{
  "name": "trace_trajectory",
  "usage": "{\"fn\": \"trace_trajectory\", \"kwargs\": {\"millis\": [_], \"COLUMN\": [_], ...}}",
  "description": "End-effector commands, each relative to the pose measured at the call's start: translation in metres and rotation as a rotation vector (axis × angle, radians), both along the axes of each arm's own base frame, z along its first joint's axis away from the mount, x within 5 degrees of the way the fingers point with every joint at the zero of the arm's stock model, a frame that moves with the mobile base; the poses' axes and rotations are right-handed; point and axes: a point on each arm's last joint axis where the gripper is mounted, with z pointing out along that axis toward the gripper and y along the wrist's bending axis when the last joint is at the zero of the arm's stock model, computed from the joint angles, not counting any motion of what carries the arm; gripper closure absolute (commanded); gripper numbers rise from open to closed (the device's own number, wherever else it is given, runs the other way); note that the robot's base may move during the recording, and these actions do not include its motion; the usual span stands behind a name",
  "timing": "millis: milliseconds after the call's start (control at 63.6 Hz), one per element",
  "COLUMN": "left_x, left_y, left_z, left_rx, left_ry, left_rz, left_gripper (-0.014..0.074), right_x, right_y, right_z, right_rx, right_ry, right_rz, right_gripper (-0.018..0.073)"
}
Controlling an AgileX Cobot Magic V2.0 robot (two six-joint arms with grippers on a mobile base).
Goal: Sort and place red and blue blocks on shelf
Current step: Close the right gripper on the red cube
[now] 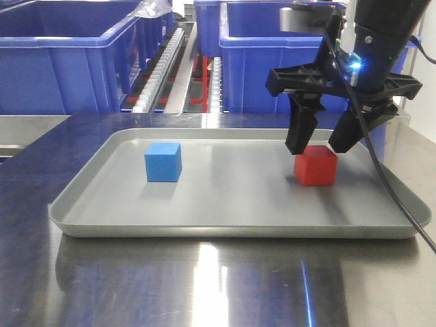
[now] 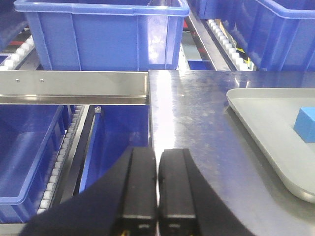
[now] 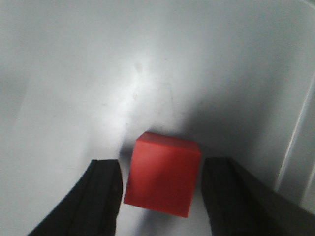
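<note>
Your red block sits in the tray, toward its far right corner, flat on the tray floor and not yet lifted. Your right gripper hangs right over it, jaws apart, one finger on each side of the cube. The wrist view shows a gap on both sides, so nothing is clamped.

The blue block rests left of the tray's middle, well apart from the red one, with no gripper near it. By my read, nothing is on the shelf yet: both cubes are left to do, and the first pick has only reached the closing stage.

Your left gripper is pressed together, holding nothing, near the left edge of the table, beside the shelf rail.

Room now: the red block has open tray floor all round, but the raised right rim is near the outer finger, so watch that side. Just behind the tray's far edge stand the tall blue bins. You'll likely need a straight lift before carrying anything that way.
</note>
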Motion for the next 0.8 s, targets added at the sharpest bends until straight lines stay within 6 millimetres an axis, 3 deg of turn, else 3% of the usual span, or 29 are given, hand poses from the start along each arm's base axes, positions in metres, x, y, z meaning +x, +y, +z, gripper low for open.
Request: {"fn": "trace_trajectory", "kwargs": {"millis": [0,283,786], "left_x": [0.000,0.000,0.000], "left_y": [-0.002,-0.002,-0.002], "left_z": [-0.001,-0.001,-0.001], "left_rx": [-0.011,-0.011,-0.011], "left_ry": [-0.073,-0.073,-0.073], "left_rz": [-0.021,-0.021,-0.021], "left_gripper": [0.0472,0.0472,0.0472], "right_x": [0.002,0.001,0.007], "right_y": [0.000,0.001,0.009], "right_z": [0.026,0.025,0.001], "right_rx": [0.032,0.024,-0.004], "right_ry": [-0.109,-0.098,-0.033], "right_rz": [0.007,0.014,0.029], "right_gripper": [0.0078,0.0078,0.0079]}}
